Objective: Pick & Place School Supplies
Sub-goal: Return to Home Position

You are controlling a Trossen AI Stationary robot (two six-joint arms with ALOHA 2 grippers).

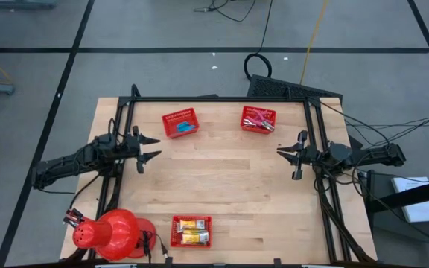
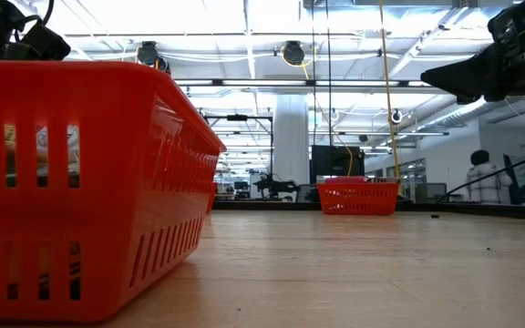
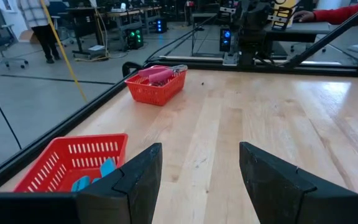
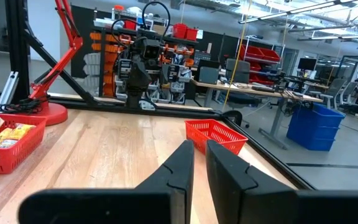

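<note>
The supplies lie sorted in three red mesh baskets. Light-blue blocks [image 1: 185, 126] are in the far-left basket [image 1: 179, 123], and they show again as blue blocks [image 3: 106, 168] in the left wrist view. Pink-handled tools [image 1: 259, 119] fill the far-right basket, also seen as pink tools [image 3: 157, 76]. Yellow packets [image 1: 192, 232] lie in the near basket; the right wrist view shows these packets [image 4: 5, 134] too. My left gripper [image 1: 155, 148] hovers open over the table's left side. My right gripper [image 1: 281, 152] hovers over the right side, its fingers shut to a thin slit [image 4: 200, 155].
A big red dome-shaped object [image 1: 114, 232] stands at the near left corner. The near basket [image 2: 80, 182] fills the left of the low view. A black frame rail [image 1: 222, 99] runs around the table. Bare wood [image 1: 222, 171] lies between the two grippers. A person [image 2: 486, 178] stands far behind.
</note>
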